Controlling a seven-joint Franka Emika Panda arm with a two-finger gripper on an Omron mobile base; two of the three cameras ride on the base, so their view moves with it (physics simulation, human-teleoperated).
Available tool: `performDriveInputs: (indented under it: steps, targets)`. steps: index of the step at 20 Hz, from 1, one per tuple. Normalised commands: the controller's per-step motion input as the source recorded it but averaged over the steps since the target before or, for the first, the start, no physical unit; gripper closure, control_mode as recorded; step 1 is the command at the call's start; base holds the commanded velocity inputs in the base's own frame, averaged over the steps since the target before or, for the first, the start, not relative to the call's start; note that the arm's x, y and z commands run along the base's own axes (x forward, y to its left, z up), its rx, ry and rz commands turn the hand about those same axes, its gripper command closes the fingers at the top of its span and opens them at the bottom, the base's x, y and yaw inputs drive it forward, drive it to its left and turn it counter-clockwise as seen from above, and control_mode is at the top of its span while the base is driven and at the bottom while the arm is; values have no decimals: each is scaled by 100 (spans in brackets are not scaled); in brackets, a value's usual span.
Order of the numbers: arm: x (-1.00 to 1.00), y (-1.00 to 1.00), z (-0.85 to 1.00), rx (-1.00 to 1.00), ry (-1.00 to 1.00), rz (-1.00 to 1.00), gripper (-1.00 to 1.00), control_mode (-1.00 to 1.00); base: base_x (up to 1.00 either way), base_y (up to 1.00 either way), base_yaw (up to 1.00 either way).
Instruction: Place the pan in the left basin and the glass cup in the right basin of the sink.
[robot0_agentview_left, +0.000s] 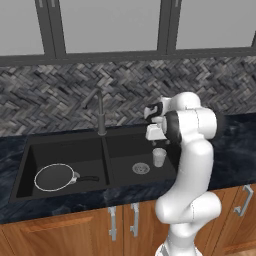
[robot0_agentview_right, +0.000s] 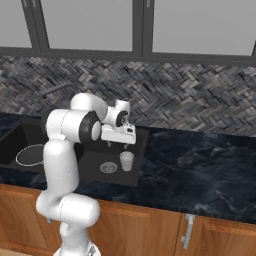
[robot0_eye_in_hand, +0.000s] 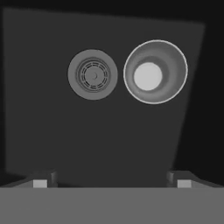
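The pan (robot0_agentview_left: 55, 177) lies flat in the left basin (robot0_agentview_left: 65, 155) of the black sink, its black handle pointing right toward the divider. The glass cup (robot0_agentview_left: 159, 157) (robot0_agentview_right: 126, 161) (robot0_eye_in_hand: 155, 71) stands upright on the floor of the right basin (robot0_agentview_left: 130, 150) (robot0_agentview_right: 102, 152), just right of the silver drain (robot0_agentview_left: 141, 168) (robot0_eye_in_hand: 92, 74). My gripper (robot0_agentview_left: 159, 141) (robot0_agentview_right: 118, 143) (robot0_eye_in_hand: 112, 181) hovers above the cup, pointing down, open, with nothing between its fingers. The hand view looks straight down into the cup.
A dark slim faucet (robot0_agentview_left: 100, 114) rises behind the divider. Black marble counter (robot0_agentview_right: 200, 170) stretches to the right of the sink. Wooden cabinet doors with silver handles (robot0_agentview_left: 112, 222) run below, and a herringbone backsplash (robot0_agentview_left: 60, 95) stands behind.
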Motion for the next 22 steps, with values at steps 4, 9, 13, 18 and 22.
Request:
performDriveInputs:
  steps: [4,9,13,18,22]
  targets:
    - [-35,0,29,-9,0,-13,-100,-100,0,0,0]
    - [-37,0,26,-4,0,-18,-100,-100,0,0,0]
    - [-37,0,31,0,1,-18,-100,-100,0,0,0]
    - [-37,0,33,0,3,-16,-100,-100,0,0,0]
    - [-37,0,34,-1,1,-9,-100,-100,0,0,0]
